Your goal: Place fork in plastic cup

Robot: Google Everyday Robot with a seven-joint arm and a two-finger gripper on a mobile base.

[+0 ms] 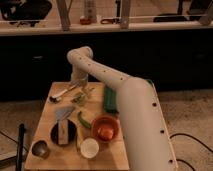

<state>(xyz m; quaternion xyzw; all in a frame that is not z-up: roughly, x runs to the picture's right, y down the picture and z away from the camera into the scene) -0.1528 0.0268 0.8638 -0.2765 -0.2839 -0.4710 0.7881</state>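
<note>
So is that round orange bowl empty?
No, the orange bowl holds a reddish object; the gripper is at the wooden table's far end.

Jaws over table (46,119) far end (bowl (94,128), round cup (89,148) at front).

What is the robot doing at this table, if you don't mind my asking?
The robot's arm reaches across the wooden table, and its tool hangs open over the far end, close to a pale utensil that looks like the fork. Nothing is held yet. The plastic cup seems to be the clear shape at the far end, under the open tool. The orange bowl and white cup stand nearer the camera.
</note>
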